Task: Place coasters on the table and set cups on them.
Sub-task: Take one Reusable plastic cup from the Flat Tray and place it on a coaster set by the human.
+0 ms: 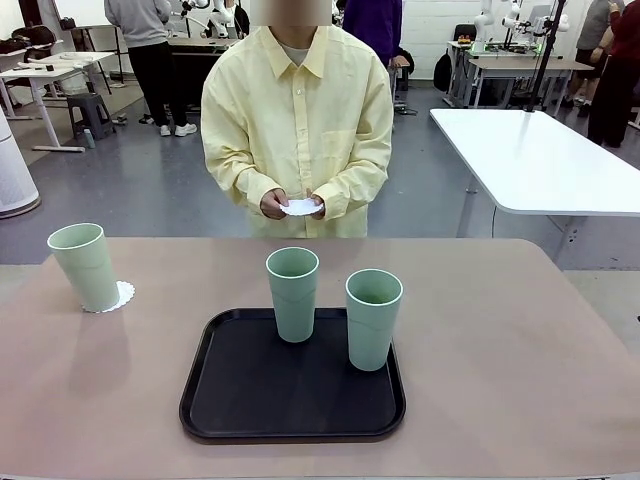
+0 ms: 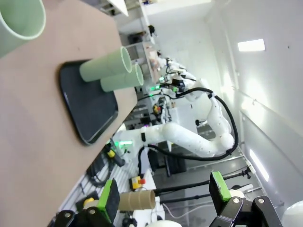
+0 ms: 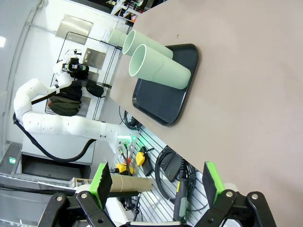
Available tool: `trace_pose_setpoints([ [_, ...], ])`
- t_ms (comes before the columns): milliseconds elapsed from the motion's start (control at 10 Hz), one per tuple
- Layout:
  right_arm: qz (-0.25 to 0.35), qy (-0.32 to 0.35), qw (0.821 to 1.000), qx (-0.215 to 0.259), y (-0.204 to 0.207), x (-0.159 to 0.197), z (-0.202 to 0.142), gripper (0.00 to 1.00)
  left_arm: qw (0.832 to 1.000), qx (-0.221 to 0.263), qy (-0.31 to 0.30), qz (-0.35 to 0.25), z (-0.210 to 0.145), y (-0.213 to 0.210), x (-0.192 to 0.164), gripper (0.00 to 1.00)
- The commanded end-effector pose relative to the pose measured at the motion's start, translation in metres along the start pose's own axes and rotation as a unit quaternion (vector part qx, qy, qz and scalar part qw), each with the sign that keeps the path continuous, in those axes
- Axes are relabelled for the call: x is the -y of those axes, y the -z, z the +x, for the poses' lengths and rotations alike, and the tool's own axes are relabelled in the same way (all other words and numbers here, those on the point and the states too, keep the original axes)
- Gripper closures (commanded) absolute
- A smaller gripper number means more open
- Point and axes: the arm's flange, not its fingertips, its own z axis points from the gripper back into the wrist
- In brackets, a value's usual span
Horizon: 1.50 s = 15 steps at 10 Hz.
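Well ahead of the left gripper (image 2: 164, 191) and right gripper (image 3: 156, 182), both spread and empty, two cups (image 1: 293, 292) are stood on the tray (image 1: 290, 405) and a third cup (image 1: 85, 265) on a coaster (image 1: 123, 295); another is held by the person (image 1: 297, 110). Either close-set cup could be toppled by a passing finger

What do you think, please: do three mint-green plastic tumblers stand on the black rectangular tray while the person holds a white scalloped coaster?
No: the front view shows only two mint-green plastic tumblers on the black rectangular tray; the third stands on a white scalloped coaster on the beige table.
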Motion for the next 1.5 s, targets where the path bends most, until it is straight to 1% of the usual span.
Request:
trace_pose_setpoints([
  [0,0.005,0.000,1.000,0.002,-0.0001,0.0000,0.0003,0.00,1.000,0.003,0.002,0.004,0.0004,-0.0019,0.0007,0.00],
  [1400,0.005,0.000,1.000,0.002,-0.0001,0.0000,0.0003,0.00,1.000,0.003,0.002,0.004,0.0004,-0.0019,0.0007,0.00],
])
